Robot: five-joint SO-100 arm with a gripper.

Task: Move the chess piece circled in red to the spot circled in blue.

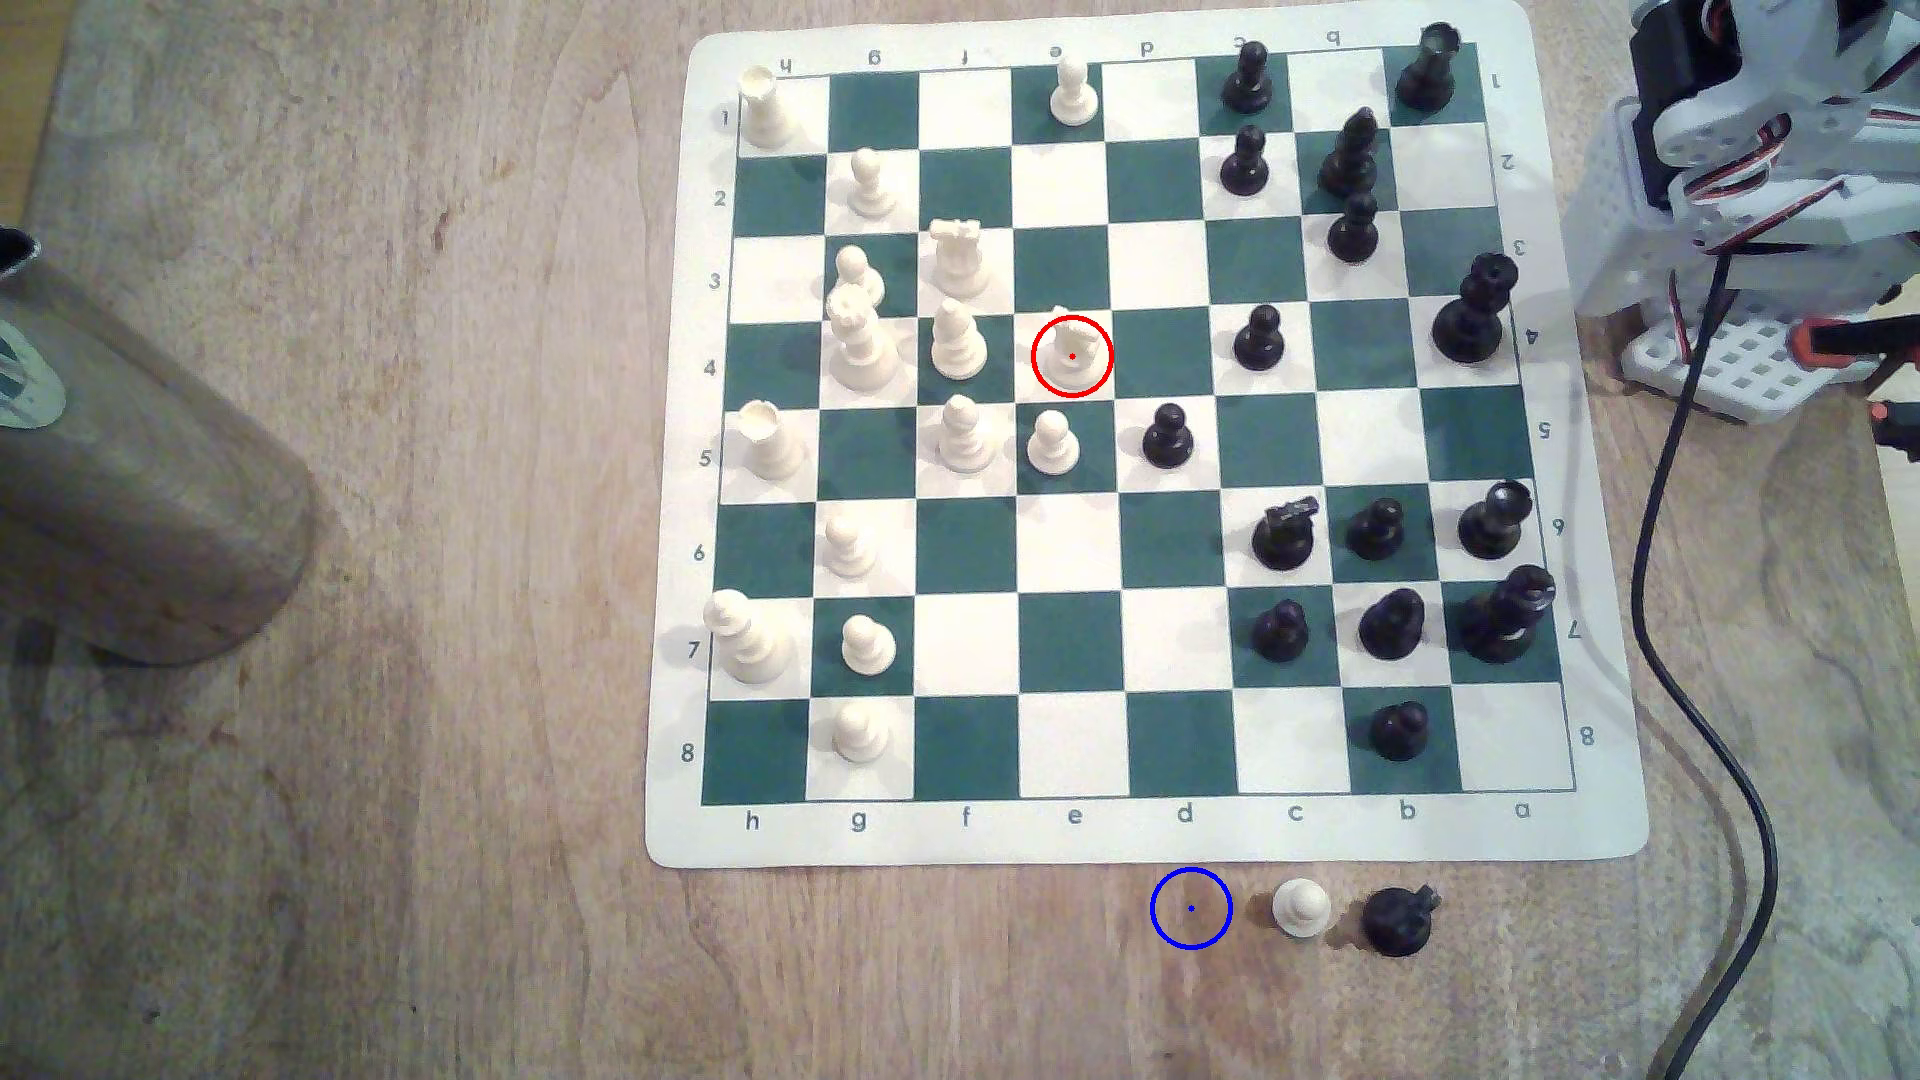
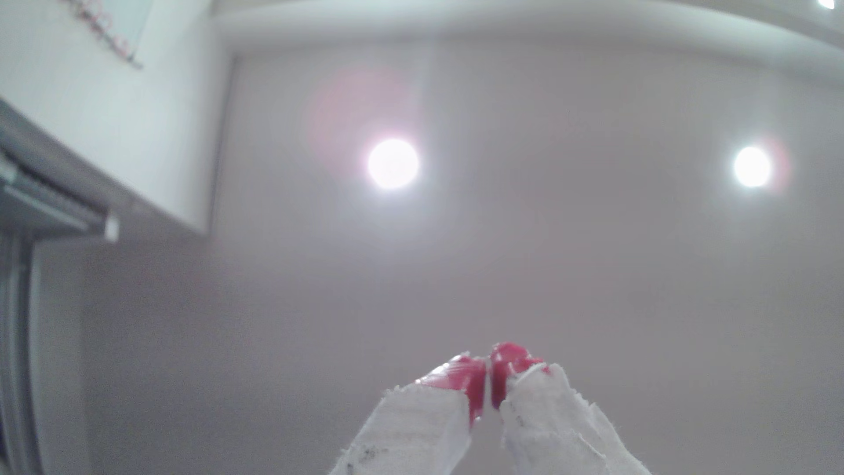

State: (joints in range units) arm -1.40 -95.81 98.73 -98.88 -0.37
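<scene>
The chess piece circled in red [image 1: 1071, 351] is a cream-white knight standing upright on a white square near the middle of the green-and-white chess mat [image 1: 1143, 831]. The spot circled in blue [image 1: 1191, 908] is bare wood just below the mat's near edge in the exterior view. In the wrist view my gripper [image 2: 487, 379] points up at the ceiling, its red-tipped, white-wrapped fingers [image 2: 466, 379] pressed together with nothing between them. The folded arm [image 1: 1766, 156] sits at the exterior view's upper right, far from the knight.
A cream pawn [image 1: 1300, 907] and a black piece [image 1: 1397, 919] stand right of the blue ring. Cream pawns [image 1: 1052, 441] and a black pawn [image 1: 1167, 434] stand close to the knight. A black cable [image 1: 1704, 623] runs down the right side. A metal cylinder [image 1: 135, 467] lies at left.
</scene>
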